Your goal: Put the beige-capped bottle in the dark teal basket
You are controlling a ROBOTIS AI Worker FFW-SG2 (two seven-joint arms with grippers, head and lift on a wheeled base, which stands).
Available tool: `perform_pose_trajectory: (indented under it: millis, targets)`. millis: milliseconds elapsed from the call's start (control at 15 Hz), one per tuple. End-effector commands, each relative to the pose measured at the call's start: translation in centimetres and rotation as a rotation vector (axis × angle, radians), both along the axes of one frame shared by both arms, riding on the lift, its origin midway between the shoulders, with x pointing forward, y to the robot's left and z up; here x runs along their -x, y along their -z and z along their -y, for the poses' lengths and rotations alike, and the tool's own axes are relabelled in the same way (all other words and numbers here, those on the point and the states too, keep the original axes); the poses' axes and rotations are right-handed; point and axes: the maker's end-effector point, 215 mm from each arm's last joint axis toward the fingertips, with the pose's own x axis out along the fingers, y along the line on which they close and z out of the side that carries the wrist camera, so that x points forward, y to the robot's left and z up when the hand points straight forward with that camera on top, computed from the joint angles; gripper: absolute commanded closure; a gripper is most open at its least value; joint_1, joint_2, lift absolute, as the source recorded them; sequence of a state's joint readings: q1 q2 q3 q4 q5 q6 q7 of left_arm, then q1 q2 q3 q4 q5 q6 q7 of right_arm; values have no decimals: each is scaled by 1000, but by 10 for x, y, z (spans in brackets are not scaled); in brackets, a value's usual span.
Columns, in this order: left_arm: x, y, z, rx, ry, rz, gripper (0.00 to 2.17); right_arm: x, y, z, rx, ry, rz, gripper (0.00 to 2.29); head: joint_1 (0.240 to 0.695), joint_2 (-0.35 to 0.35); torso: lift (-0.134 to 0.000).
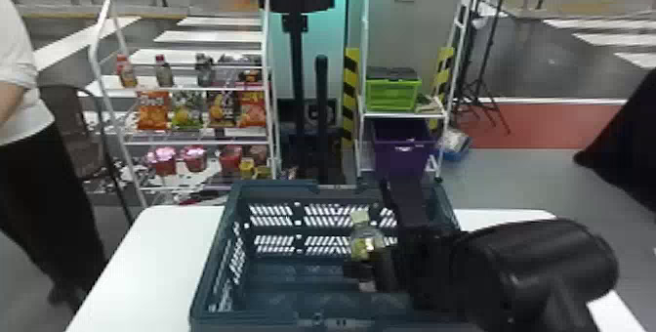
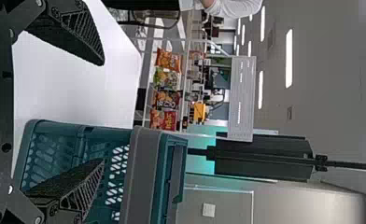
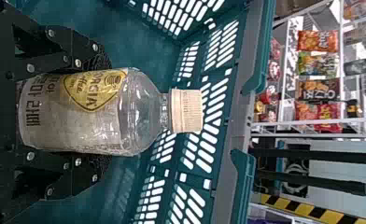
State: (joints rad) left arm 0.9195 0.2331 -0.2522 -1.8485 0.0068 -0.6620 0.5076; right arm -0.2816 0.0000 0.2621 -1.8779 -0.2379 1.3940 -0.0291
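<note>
Nearest, in left wrist view: my left gripper [image 2: 102, 112], fingers spread apart. White table [image 1: 161, 253] bears dark teal basket [image 1: 273, 187]. Inside basket's right half, my right gripper [image 1: 368, 266] has fingers clamped on beige-capped bottle [image 1: 361, 243], cap up; whether bottle touches basket floor, I cannot tell. Farther, left: snack bags [image 1: 153, 110]; right: green crate [image 1: 393, 93] above purple bin [image 1: 402, 162].

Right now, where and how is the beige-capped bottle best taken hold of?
I'd grip the bottle by its labelled body, from the side, as the right end effector does: roughly upright, broad and straight-walled there, narrowing to the neck.
</note>
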Motion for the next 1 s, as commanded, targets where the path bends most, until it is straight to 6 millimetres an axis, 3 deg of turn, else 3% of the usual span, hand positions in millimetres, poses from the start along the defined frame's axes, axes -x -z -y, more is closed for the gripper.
perform_pose_trajectory:
  millis: [0,133,667,933]
  targets:
    - [-1,0,-2,1,-4,1,154,-8,14,-5,3,-7,-24,2125,499,0,0]
    - [-1,1,-3,3,-6,-1,154,-17,21,-13,-7,-16,-27,2125,499,0,0]
    - [-2,4,-14,-5,-24,-6,151,-28,42,-12,24,-18,-59,2115,499,0,0]
    - [-4,4,-16,-3,-26,-2,151,-29,42,-12,26,-18,-60,1946,499,0,0]
